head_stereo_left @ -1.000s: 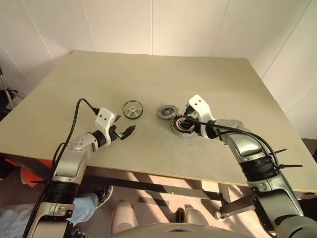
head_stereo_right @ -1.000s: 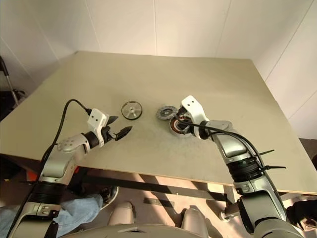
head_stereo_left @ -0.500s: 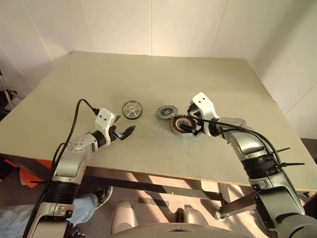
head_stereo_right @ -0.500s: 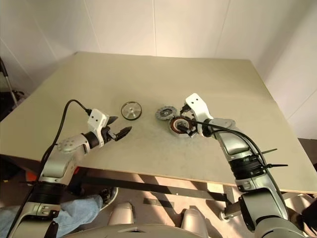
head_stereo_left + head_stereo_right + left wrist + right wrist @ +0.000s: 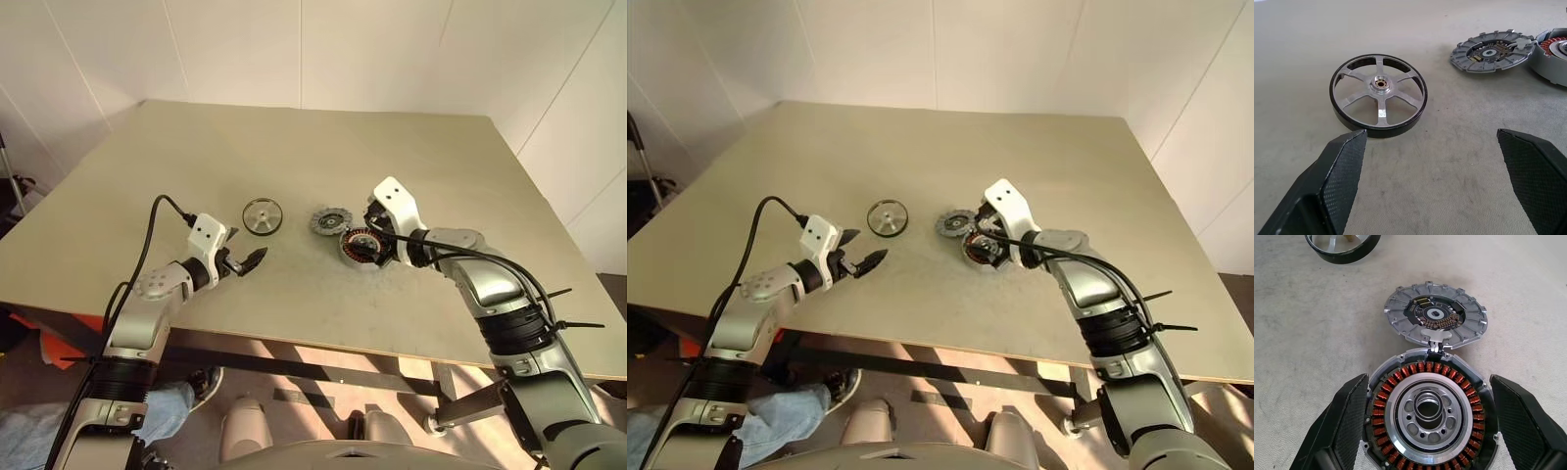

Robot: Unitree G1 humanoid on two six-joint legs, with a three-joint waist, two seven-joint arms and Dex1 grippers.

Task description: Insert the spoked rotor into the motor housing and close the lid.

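Bare table [image 5: 294,147] along the far edge and toward both far corners. A row across the middle: spoked rotor [image 5: 1378,95], open ground, then lid [image 5: 1435,316] touching motor housing [image 5: 1430,415]. Right gripper [image 5: 370,237] wide over the housing.

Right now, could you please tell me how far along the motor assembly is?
Done: the lid lies open beside the motor housing, coils exposed. In hand: nothing; the open right gripper brackets the housing, and the open left gripper faces the spoked rotor, which lies alone on the table. Left: insert the rotor, then close the lid.
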